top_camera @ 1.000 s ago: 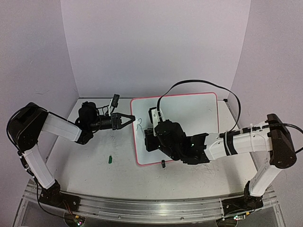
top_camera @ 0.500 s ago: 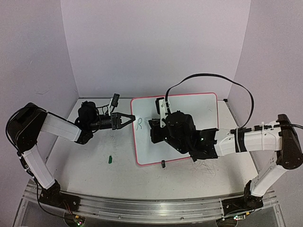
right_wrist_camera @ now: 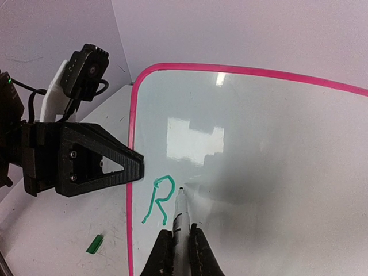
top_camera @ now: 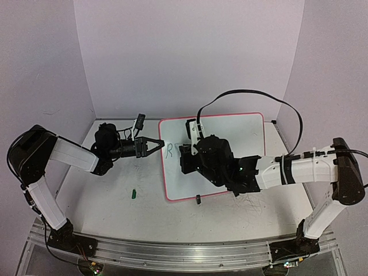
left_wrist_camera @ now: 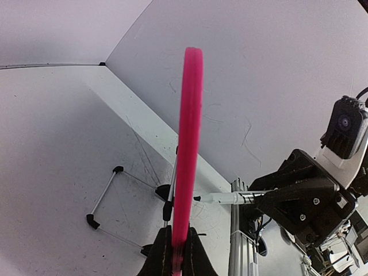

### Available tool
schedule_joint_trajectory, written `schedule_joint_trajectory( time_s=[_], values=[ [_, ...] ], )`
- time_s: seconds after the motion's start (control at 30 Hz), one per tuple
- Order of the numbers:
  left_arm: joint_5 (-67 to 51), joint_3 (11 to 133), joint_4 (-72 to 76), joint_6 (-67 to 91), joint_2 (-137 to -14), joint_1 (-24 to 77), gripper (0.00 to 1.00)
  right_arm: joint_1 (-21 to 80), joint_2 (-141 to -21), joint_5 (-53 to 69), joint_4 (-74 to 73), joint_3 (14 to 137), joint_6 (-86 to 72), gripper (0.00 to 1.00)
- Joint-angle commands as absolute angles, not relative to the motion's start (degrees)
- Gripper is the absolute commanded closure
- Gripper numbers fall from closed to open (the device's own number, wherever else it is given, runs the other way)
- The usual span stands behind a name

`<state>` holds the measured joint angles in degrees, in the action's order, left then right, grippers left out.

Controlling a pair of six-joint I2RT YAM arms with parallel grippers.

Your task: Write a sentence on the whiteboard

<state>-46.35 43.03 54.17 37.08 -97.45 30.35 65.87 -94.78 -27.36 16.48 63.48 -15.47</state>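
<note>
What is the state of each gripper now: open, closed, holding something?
Left gripper: closed on the left edge of the whiteboard.
Right gripper: closed on a marker, its tip by the green R.

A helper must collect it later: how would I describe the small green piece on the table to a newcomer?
Find the pink-framed whiteboard mid-table, then look left of its near-left corner, on the white table nearer than the left tool. The small green piece lies there alone; the only other green is the R written on the board.
</note>
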Motion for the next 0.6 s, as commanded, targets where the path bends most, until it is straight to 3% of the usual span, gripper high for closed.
schedule_joint_trajectory(
  time_s=[0.0,0.57],
  values=[
    [-47.8,43.6,55.7,38.8,-94.4,30.2,1.00,65.5,-96.5,-28.7,17.9,66.3,-14.6,1.00],
    [-47.6,43.6,55.5,38.7,-94.1,30.2,1.00,65.5,-96.9,-30.9,15.0,66.7,-15.9,1.00]
  ],
)
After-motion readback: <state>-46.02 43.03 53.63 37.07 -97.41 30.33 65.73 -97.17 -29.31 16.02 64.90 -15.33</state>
